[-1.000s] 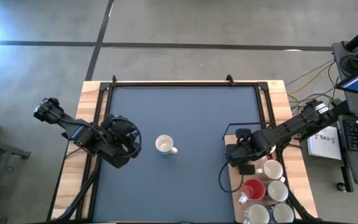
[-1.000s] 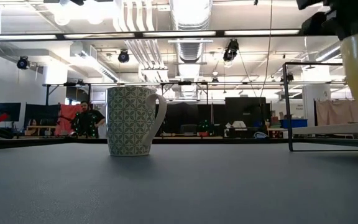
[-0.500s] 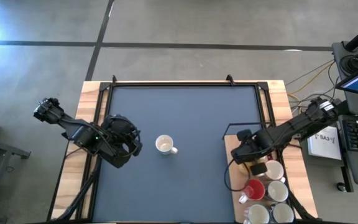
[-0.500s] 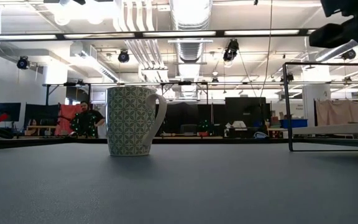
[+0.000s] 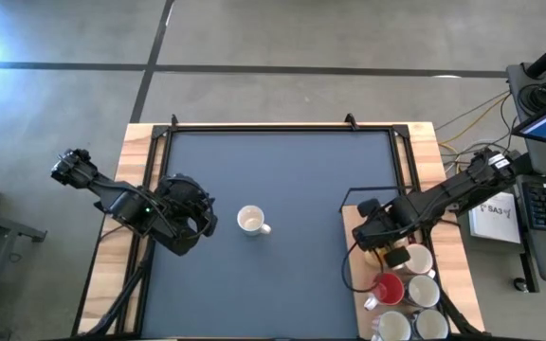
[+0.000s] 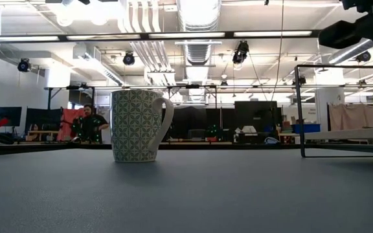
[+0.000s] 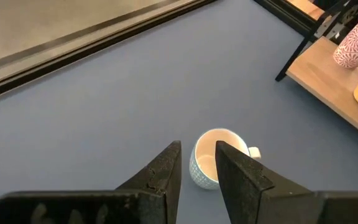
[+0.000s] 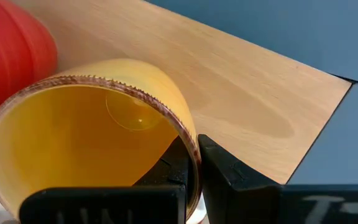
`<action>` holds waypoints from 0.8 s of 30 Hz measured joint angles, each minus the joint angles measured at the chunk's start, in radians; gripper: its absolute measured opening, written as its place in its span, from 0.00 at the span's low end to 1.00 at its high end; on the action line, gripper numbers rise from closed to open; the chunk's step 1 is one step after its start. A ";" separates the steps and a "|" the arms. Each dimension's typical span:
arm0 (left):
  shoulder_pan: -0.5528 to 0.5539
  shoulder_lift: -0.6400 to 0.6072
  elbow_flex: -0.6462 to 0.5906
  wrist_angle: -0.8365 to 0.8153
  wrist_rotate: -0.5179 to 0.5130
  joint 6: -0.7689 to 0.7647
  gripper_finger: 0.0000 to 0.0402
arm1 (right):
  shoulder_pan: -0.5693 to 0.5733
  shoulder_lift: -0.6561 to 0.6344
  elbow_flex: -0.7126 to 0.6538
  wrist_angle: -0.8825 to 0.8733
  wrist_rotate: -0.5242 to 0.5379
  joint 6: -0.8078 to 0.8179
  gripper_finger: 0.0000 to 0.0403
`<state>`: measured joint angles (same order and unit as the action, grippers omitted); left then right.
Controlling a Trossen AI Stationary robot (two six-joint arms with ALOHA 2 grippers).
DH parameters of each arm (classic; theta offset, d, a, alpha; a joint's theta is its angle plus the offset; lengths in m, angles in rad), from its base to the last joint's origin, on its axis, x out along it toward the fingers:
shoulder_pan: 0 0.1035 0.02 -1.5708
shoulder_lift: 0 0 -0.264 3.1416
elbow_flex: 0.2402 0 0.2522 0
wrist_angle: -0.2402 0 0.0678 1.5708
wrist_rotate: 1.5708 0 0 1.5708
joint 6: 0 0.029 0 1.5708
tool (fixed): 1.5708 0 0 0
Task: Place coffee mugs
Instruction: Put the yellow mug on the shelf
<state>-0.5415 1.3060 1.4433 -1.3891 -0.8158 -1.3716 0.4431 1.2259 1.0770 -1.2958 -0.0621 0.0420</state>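
right gripper (image 8: pixel 191 165) pinched on yellow mug (image 8: pixel 86 137) rim, lower right | left gripper (image 7: pixel 197 165) narrowly parted, empty, centre-left | we note patterned mug (image 5: pixel 251 222) mid-table

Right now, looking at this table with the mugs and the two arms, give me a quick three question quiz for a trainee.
1. True or false: the patterned mug stands upright on the blue mat.
2. Which gripper is clamped on the rim of the yellow mug? A) left gripper B) right gripper C) neither
3. Fill in: the mug right beside the yellow one in the right wrist view is coloured ____.

Key
1. True; its handle shows in the low view.
2. B; the right gripper pinches the rim over the wooden board, while the left gripper hangs apart from the patterned mug.
3. Red; the red mug.
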 joint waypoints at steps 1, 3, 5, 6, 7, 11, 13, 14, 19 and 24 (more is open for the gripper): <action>0.000 0.000 0.000 0.000 0.000 0.000 0.20 | 0.000 0.001 0.000 0.002 0.000 -0.001 0.03; 0.000 0.000 0.000 0.000 0.000 0.000 0.20 | 0.000 0.001 0.000 0.015 -0.001 0.000 0.03; 0.000 0.000 0.000 -0.001 0.000 0.000 0.20 | 0.000 0.002 -0.001 0.045 -0.002 0.006 0.03; 0.000 0.000 0.000 -0.001 0.000 0.001 0.20 | 0.000 0.002 -0.001 0.060 -0.002 0.009 0.03; 0.000 0.000 0.000 -0.001 0.001 0.002 0.20 | 0.000 0.002 -0.001 0.072 -0.003 0.010 0.03; 0.000 0.000 0.000 -0.001 0.002 0.012 0.20 | 0.000 0.002 -0.001 0.095 -0.032 0.015 0.03; 0.000 0.000 0.000 -0.001 0.003 0.020 0.20 | 0.000 0.002 -0.001 0.093 -0.041 0.026 0.03; 0.000 0.000 0.000 -0.001 0.003 0.021 0.20 | 0.000 0.002 -0.001 0.092 -0.045 0.033 0.03; 0.000 0.000 0.000 -0.001 0.003 0.023 0.20 | 0.014 0.002 -0.001 0.098 -0.052 0.063 0.03; 0.000 0.000 0.000 -0.001 0.003 0.024 0.20 | 0.032 0.002 -0.001 0.100 -0.053 0.070 0.03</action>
<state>-0.5415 1.3060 1.4433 -1.3903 -0.8127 -1.3479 0.4753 1.2274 1.0763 -1.1954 -0.1155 0.1120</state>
